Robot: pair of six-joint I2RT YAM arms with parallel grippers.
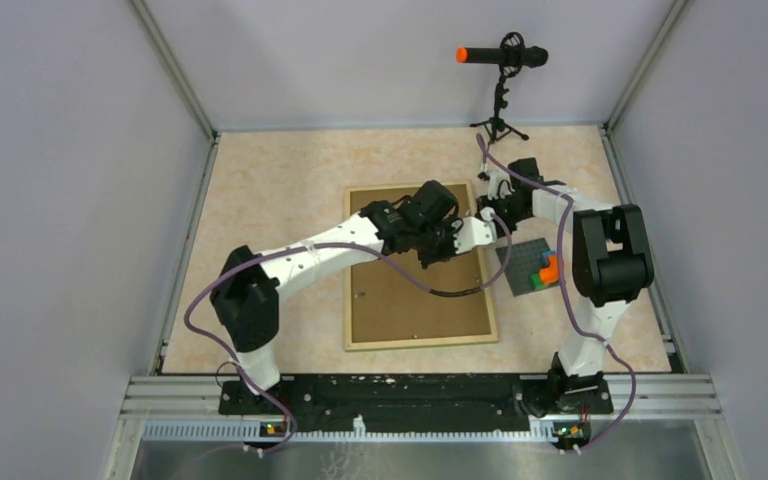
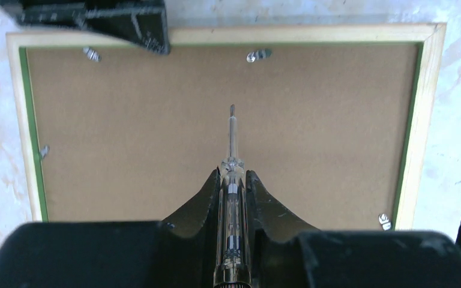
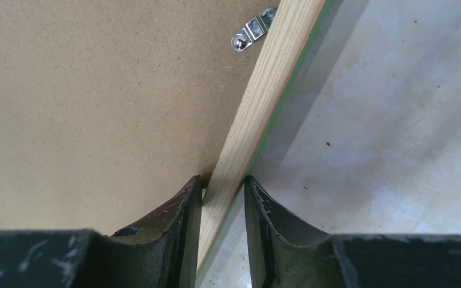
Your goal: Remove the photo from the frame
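The frame (image 1: 400, 300) lies face down on the table, brown fibreboard back up, with a light wood edge. The photo is hidden under the back. My left gripper (image 1: 442, 248) hovers over the frame's upper right part; in the left wrist view it (image 2: 233, 174) is shut on a clear-handled screwdriver (image 2: 233, 210) whose tip points across the back board (image 2: 126, 138). My right gripper (image 1: 482, 222) is at the frame's right edge; in the right wrist view it (image 3: 222, 180) is shut on the wood edge (image 3: 270, 78), one finger over the back, one outside.
Metal turn clips sit along the back's rim (image 2: 258, 55), (image 2: 91, 54), (image 2: 385, 221), (image 3: 252, 29). A grey baseplate with bricks (image 1: 532, 268) lies right of the frame. A microphone on a tripod (image 1: 503, 60) stands at the back. Walls enclose the table.
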